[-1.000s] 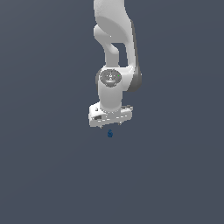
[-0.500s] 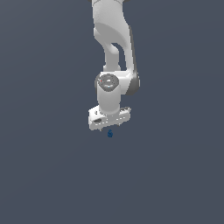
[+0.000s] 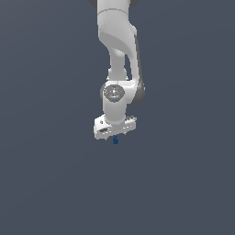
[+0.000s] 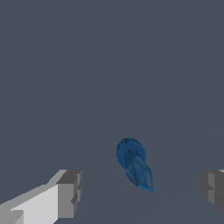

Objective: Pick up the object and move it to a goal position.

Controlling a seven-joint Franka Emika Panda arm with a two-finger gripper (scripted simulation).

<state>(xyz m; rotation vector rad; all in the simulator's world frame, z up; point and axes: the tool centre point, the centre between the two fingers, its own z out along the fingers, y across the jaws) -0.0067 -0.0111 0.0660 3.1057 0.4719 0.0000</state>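
The object (image 3: 115, 140) is a tiny dark blue elongated piece with a thicker round end. In the exterior view it lies on the grey surface directly under my white gripper (image 3: 114, 136). In the wrist view the object (image 4: 133, 164) lies between my two grey fingertips, one (image 4: 69, 193) on one side and the other (image 4: 213, 188) on the other side. Neither fingertip touches it. The gripper (image 4: 141, 191) is open, with wide gaps on both sides of the piece. Its fingertips just show below the hand in the exterior view.
A plain dark grey surface (image 3: 50, 183) fills both views. The white arm (image 3: 118, 50) rises straight up above the hand to the exterior view's top edge. No goal marker shows.
The hand has come down a little toward the blue piece. The piece has not moved.
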